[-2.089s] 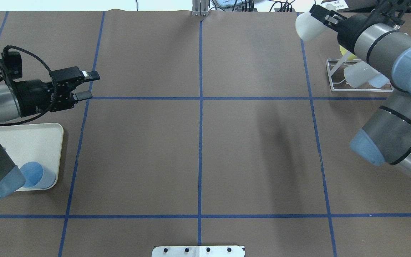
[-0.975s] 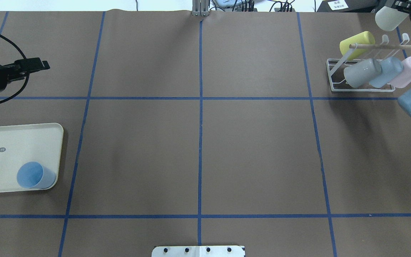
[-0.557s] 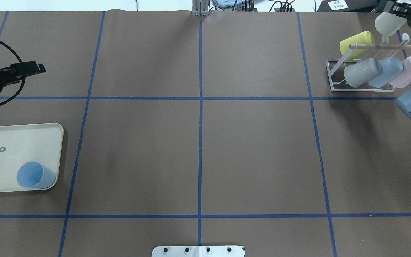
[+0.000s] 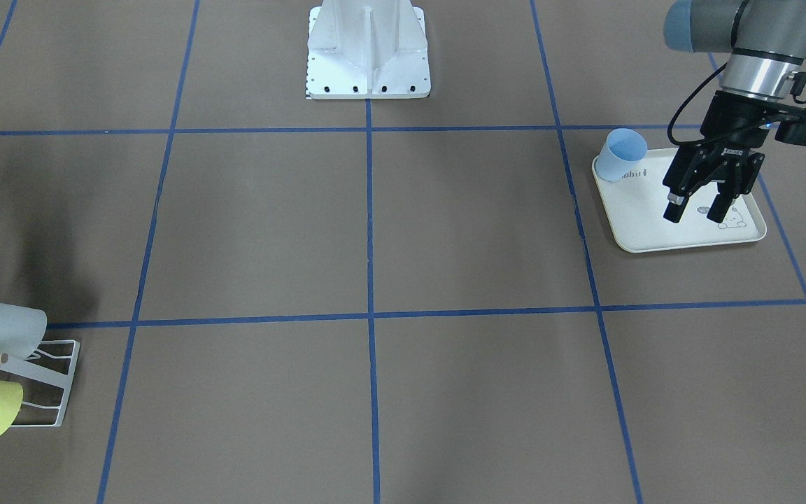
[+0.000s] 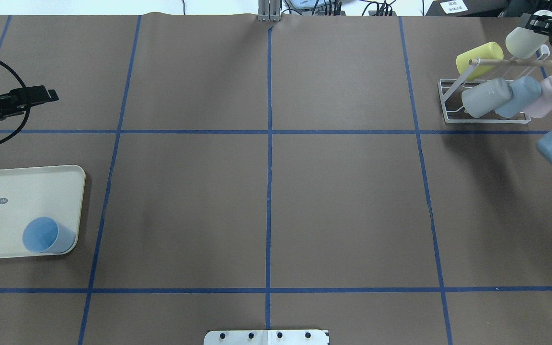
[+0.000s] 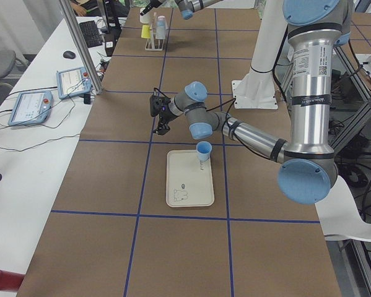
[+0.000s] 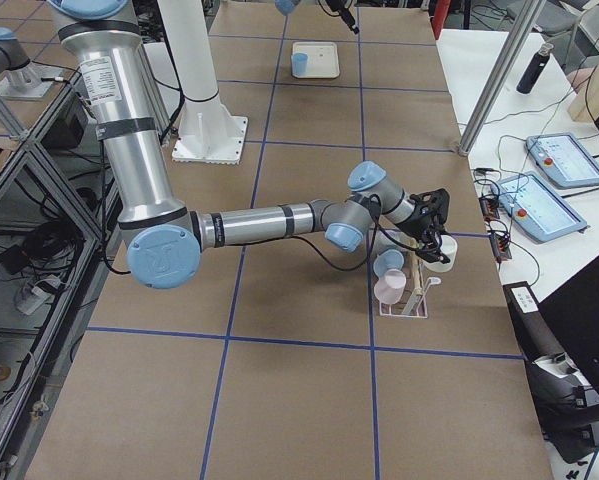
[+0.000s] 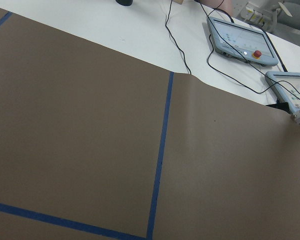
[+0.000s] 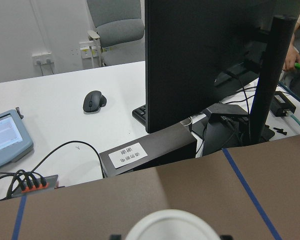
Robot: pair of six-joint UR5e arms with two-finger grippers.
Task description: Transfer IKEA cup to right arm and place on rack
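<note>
Above the brown-papered table (image 5: 352,191), right jaws clamp the white cup (image 5: 521,42), tilted, free end toward rack (image 5: 487,120); left jaws spread, empty.

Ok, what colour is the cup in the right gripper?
The cup is white, slightly off-white. It shows best in the overhead exterior view.

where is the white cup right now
Overhead view, top-right corner: the white cup is held in the right hand, just over the rack, right of the yellow cup.
</note>
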